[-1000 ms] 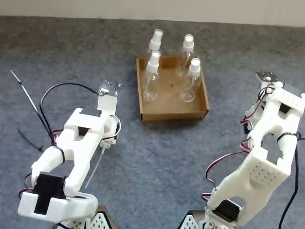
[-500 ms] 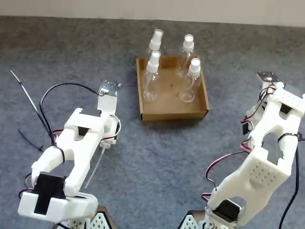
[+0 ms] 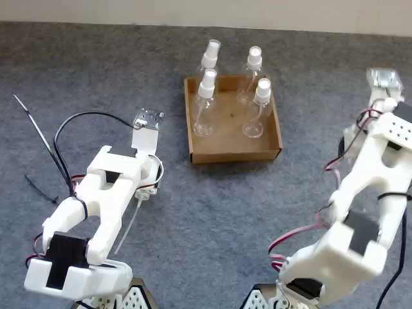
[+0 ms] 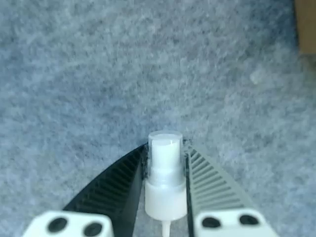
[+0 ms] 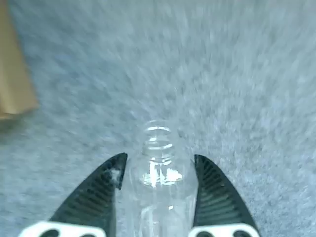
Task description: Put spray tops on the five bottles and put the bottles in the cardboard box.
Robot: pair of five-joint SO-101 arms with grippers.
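Left wrist view: left gripper (image 4: 165, 148), jaws clamped on the collar of 1 white spray top (image 4: 165, 177), dip tube (image 4: 166, 228) trailing, over grey carpet (image 4: 74, 59).
Right wrist view: right gripper (image 5: 159, 160), jaws closed against 1 uncapped clear bottle (image 5: 158, 190), threaded neck free.
High view: cardboard box (image 3: 235, 155) at far centre; 4 capped bottles (image 3: 203, 109), all inside, 2 at its far edge.
Handling, judged: bottle light, smooth, thin-walled, likely to dent; hold the body below the shoulder. Top small and rigid; tube bends easily.
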